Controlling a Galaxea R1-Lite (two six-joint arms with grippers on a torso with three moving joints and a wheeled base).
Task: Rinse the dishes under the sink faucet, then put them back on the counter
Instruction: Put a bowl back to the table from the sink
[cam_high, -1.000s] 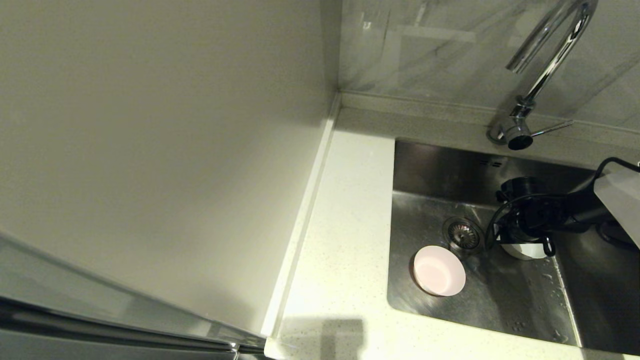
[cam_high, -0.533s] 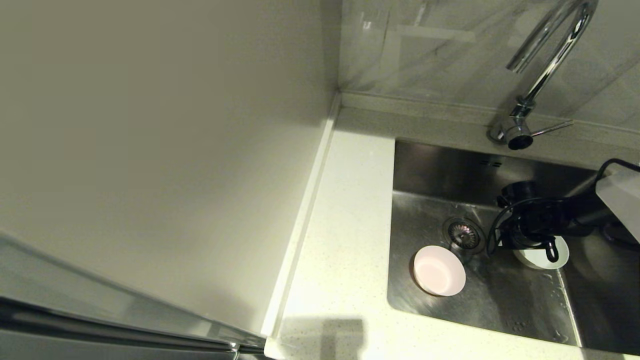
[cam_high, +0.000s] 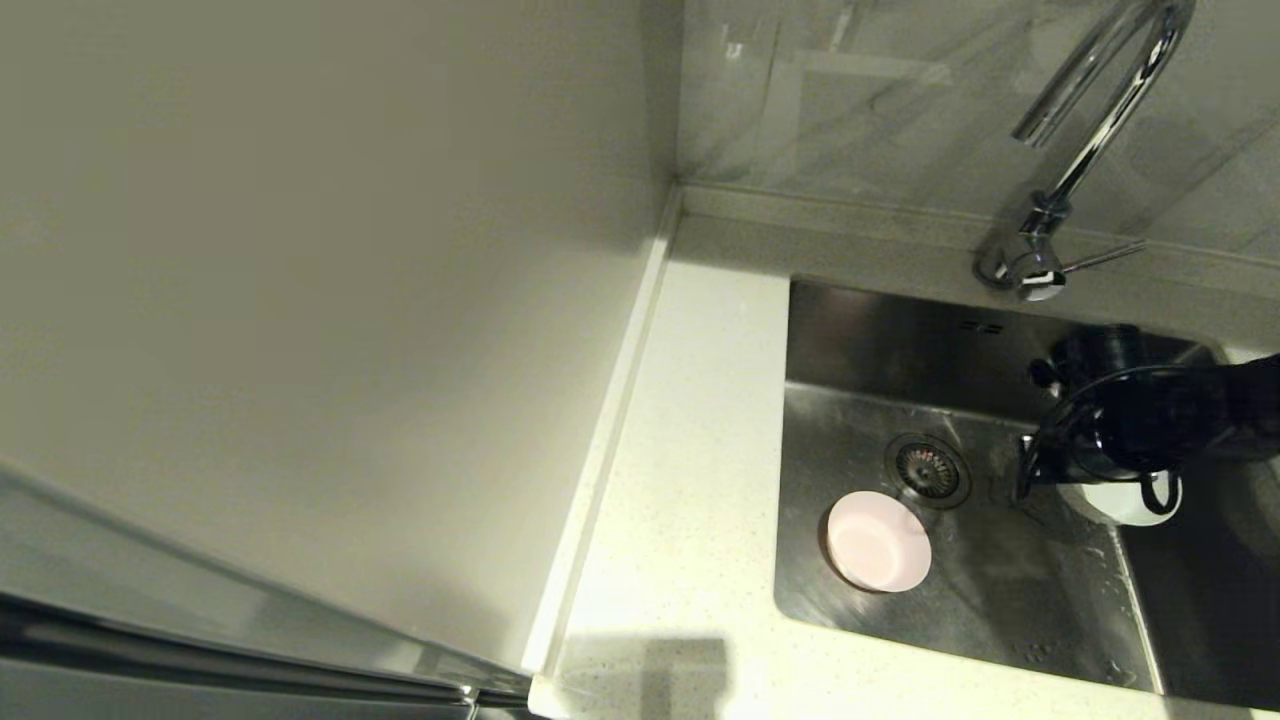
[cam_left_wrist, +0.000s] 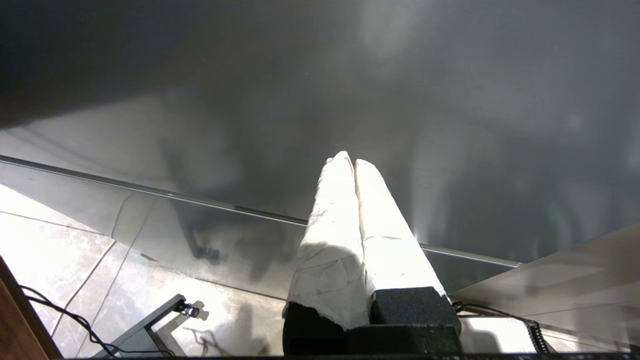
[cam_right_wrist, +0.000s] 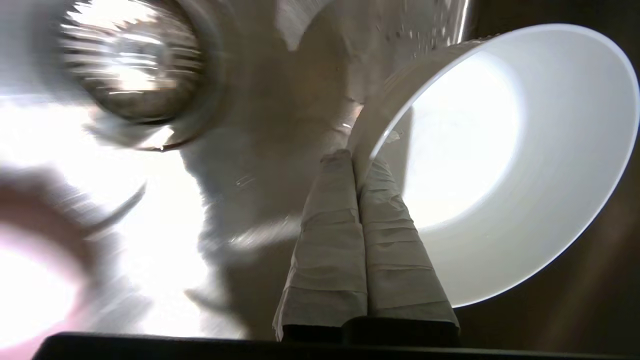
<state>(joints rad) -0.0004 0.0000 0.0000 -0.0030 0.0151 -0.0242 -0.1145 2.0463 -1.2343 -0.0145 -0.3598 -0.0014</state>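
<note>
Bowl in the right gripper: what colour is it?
White; clearest in the right wrist view, pinched by its rim.

Left wall: plain cream panel (cam_high: 320, 300), filling the left side, shaded toward the far corner.
Far wall: glossy grey marbled tiles (cam_high: 850, 100) catching reflections.
Floor: pale marbled tiles (cam_left_wrist: 45, 250), glossy, a dark cable (cam_left_wrist: 60, 315) trailing across.
Light: bright patches, warm.

My right gripper (cam_right_wrist: 356, 165) has pinched the white bowl (cam_right_wrist: 500, 165) rim and lifted it rightward, away from the drain (cam_high: 928, 470).
</note>
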